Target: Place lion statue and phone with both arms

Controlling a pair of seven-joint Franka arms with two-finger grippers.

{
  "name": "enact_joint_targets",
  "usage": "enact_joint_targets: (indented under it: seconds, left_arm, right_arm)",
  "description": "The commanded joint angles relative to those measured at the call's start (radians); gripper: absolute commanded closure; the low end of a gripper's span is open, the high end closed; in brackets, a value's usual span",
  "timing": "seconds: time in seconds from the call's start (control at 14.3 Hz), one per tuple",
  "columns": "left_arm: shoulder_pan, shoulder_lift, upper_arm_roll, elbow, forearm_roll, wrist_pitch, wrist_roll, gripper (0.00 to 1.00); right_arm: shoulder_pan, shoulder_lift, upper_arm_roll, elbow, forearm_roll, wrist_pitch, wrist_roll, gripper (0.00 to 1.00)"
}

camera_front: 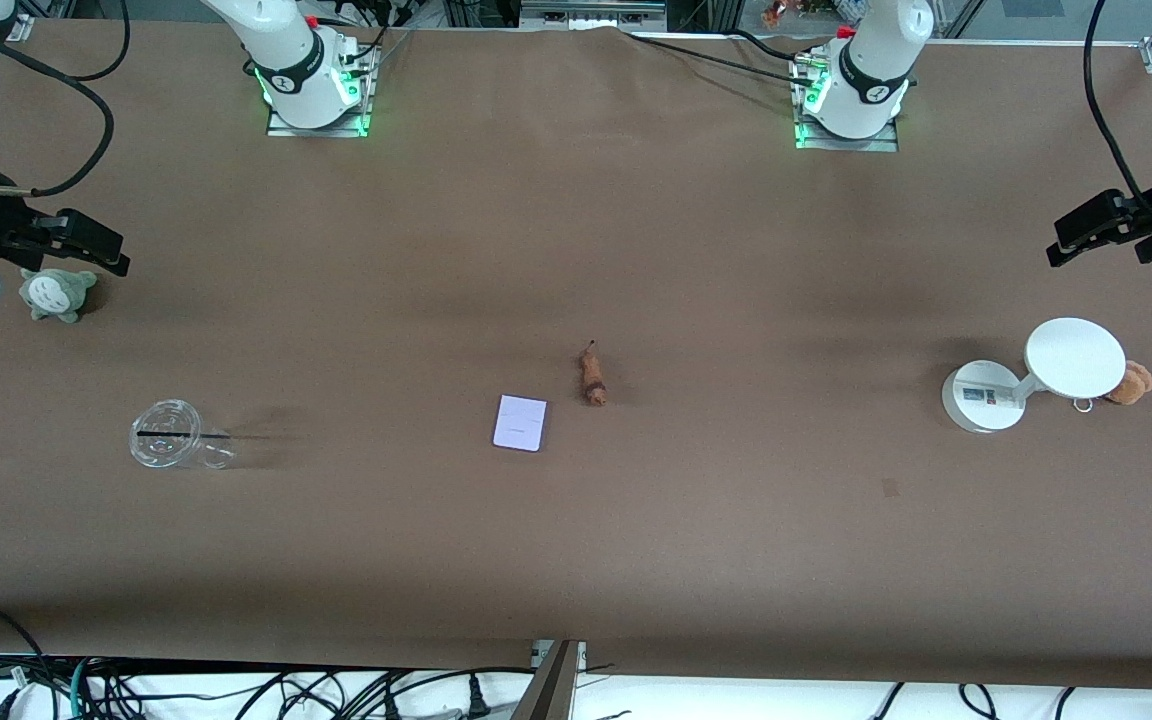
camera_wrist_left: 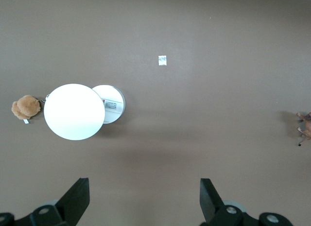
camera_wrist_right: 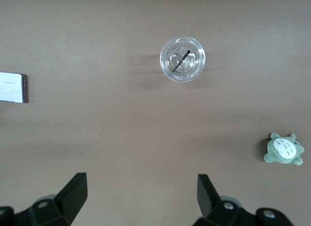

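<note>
- Orange-brown lion statue lies mid-table, long way pointing toward the bases, on the side of the left gripper, which is spread wide.
- Phone lies just beside it, toward the right gripper, also spread wide.

Both arms waiting, raised off the worktop at its two ends.

Right claw: up over the right arm's end of the worktop, camera looking straight down. Fingers spread wide, nothing between them.

Left claw: up over the left arm's end, same downward pose. Fingers spread wide, holding nothing.
</note>
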Motion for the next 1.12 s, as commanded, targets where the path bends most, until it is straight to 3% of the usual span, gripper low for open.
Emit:
enact_joint_targets:
  seconds: [0.0,0.35,0.7,1.05]
  left_arm:
    - [-0.004,0.033,-0.003,0.036,-0.02,-0.011,0.02,0.0]
    - [-0.009,0.093,-0.006,0.036,-0.076,-0.011,-0.001,0.0]
    - [-0.101,0.168,-0.006,0.039,-0.078,-0.004,-0.127,0.0]
    - [-0.298,0.446,-0.006,0.244,-0.081,0.084,-0.354,0.0]
  right_arm:
    - [-0.014,0.009,0.008,0.025,0.004,-0.013,-0.007,0.0]
    - [-0.017,0.009,0.008,0.025,0.004,-0.013,-0.007,0.0]
    - [-0.02,0.009,0.008,0.025,0.006,-0.013,-0.007,0.0]
    - [-0.022,0.009,0.008,0.025,0.006,-0.013,-0.007,0.0]
